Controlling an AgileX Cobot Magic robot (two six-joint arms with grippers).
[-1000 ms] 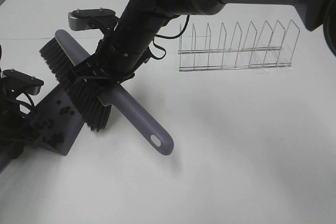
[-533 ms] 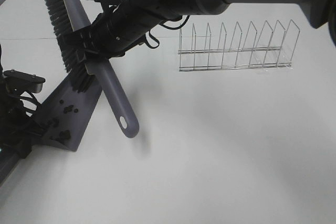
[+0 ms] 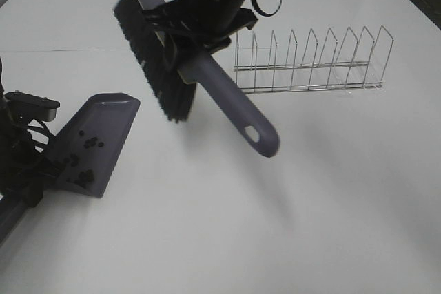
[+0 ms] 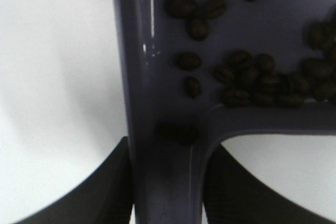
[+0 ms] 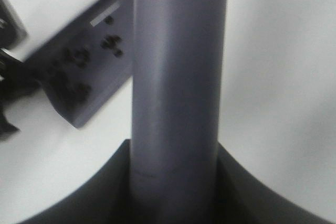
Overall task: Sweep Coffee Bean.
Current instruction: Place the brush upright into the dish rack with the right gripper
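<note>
A grey-purple dustpan [image 3: 96, 135] rests tilted on the white table at the left, with several coffee beans [image 3: 88, 144] lying in it. The left wrist view shows the beans [image 4: 247, 80] heaped against the pan's back wall, and my left gripper [image 4: 165, 182] shut on the dustpan handle [image 4: 165, 171]. My right gripper [image 3: 196, 29] is shut on the brush [image 3: 227, 94], which hangs in the air right of the pan, black bristles [image 3: 155, 67] facing left, clear of the table. In the right wrist view the brush handle [image 5: 176, 87] fills the middle, with the dustpan [image 5: 89, 72] to the left of it.
A wire dish rack [image 3: 310, 60] stands on the table at the back right. The left arm's body [image 3: 21, 149] sits at the left edge behind the dustpan.
The right arm has lifted the brush off the dustpan and swung it up and to the right. The dustpan has stayed in the left gripper, tipped slightly more.
</note>
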